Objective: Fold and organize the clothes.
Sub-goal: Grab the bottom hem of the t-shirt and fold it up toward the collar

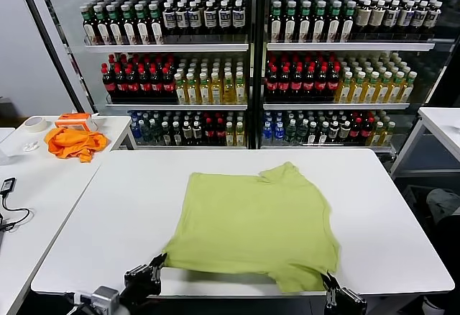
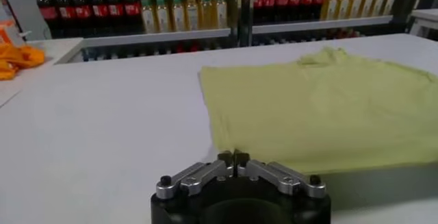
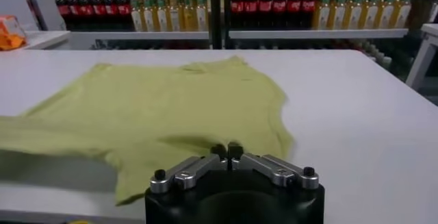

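The yellow-green T-shirt (image 1: 251, 221) lies spread on the white table (image 1: 115, 214), already somewhat gathered: its far end shows a small rumpled peak, a sleeve or collar, and its near hem reaches the table's front edge, with one corner drooping a little toward my right side. The fabric looks thin and soft, with shallow wrinkles across the middle.

My left gripper (image 1: 147, 275) sits at the table's front edge, at the shirt's near left corner. In the left wrist view its fingertips (image 2: 233, 158) are pressed together with the shirt's corner pinched between them. My right gripper (image 1: 334, 291) waits at the front edge too, at the shirt's near right corner; its fingers (image 3: 227, 151) are likewise closed on the cloth, with more spread just ahead of them.

I judge the folding to be at an early or middle stage: the shirt is laid out but not yet a neat packet, and both tools are holding the near corners. The next move, as I see it, calls for keeping both sets of fingers shut on the two near corners and carrying the hem away toward the rumpled far end. Thin cloth may slip or bunch, so the pinches should match.

Beyond the shirt, a bright orange cloth (image 1: 72, 142) rests on a side table to its far left, and shelves of bottled drinks (image 1: 244, 78) fill the background.
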Available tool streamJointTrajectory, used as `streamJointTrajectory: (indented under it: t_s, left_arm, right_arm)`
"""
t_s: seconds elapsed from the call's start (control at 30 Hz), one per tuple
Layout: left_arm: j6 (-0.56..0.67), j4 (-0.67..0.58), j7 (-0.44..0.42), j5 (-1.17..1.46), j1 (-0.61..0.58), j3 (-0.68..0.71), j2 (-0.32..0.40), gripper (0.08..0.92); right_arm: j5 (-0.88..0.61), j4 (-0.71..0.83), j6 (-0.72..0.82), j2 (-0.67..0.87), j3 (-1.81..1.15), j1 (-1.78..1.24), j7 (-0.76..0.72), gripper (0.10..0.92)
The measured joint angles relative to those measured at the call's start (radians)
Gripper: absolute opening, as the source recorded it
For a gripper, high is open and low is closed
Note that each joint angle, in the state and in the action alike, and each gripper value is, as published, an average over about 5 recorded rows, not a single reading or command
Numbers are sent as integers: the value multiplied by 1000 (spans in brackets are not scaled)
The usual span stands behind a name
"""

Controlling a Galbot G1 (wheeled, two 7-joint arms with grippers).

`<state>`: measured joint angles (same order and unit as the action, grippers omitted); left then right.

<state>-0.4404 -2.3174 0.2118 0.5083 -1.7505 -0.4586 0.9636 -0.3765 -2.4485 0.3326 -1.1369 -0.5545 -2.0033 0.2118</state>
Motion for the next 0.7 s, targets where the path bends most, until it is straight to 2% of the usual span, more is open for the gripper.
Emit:
streamJointTrajectory:
  t_s: [0.23,0.7]
  left_arm:
    - [23,23,-34,1,52,-2,-11,81]
    - [31,254,-131,65,385,99,9,81]
  right_arm:
    - [-36,26,39,17,4,96,8,109]
    - [-114,209,144,15,66,380,49,109]
